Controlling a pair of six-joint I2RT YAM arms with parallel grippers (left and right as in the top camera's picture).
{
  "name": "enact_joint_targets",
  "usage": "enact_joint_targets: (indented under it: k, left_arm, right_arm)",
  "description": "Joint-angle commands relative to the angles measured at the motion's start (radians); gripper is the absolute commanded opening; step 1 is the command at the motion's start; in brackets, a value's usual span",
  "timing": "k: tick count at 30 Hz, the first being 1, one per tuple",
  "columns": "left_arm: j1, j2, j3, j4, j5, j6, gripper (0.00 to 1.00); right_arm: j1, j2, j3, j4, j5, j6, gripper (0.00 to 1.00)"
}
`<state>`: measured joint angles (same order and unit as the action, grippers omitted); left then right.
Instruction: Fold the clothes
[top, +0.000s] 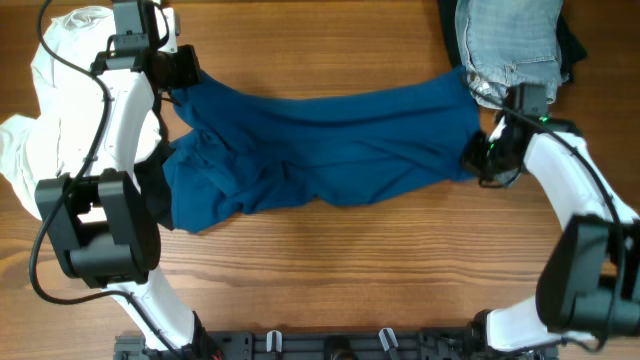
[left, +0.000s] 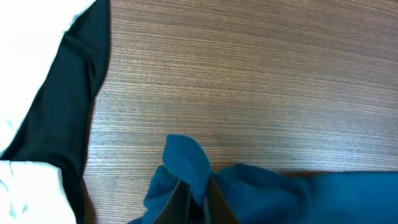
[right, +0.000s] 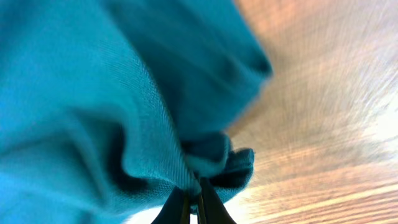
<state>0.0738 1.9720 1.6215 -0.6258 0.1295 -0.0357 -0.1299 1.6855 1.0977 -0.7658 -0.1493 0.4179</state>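
A: We have the blue shirt (top: 330, 140) stretched across the middle of the desk (top: 330, 270), left gripper (top: 185, 75) pinching its upper-left corner, right gripper (top: 480, 155) its right edge.
B: Each holds just a bunched hem. If we pull harder, one could slip and the shirt crumples.

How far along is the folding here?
Nothing looks folded yet: the blue shirt lies wrinkled and unfolded. In hand: left gripper and right gripper each pinch one end of it. Left: all folds, plus the white garment and denim garment.
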Motion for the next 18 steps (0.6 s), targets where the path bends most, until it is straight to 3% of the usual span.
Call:
enact_joint_targets:
  k: [1, 16, 17, 18]
  left_arm:
    - [0.000, 0.005, 0.015, 0.006, 0.012, 0.002, 0.04]
    - [0.000, 0.005, 0.015, 0.006, 0.012, 0.002, 0.04]
    - [0.000, 0.005, 0.015, 0.006, 0.012, 0.002, 0.04]
    - [0.000, 0.005, 0.015, 0.006, 0.012, 0.002, 0.04]
  right_arm:
    - [-0.004, -0.069, 0.076, 0.003, -0.009, -0.029, 0.04]
    - [0.018, 0.096, 0.082, 0.195, -0.028, -0.091, 0.05]
    - [0.023, 0.116, 0.082, 0.211, -0.027, -0.097, 0.09]
    - [0.026, 0.132, 0.082, 0.224, -0.026, -0.102, 0.22]
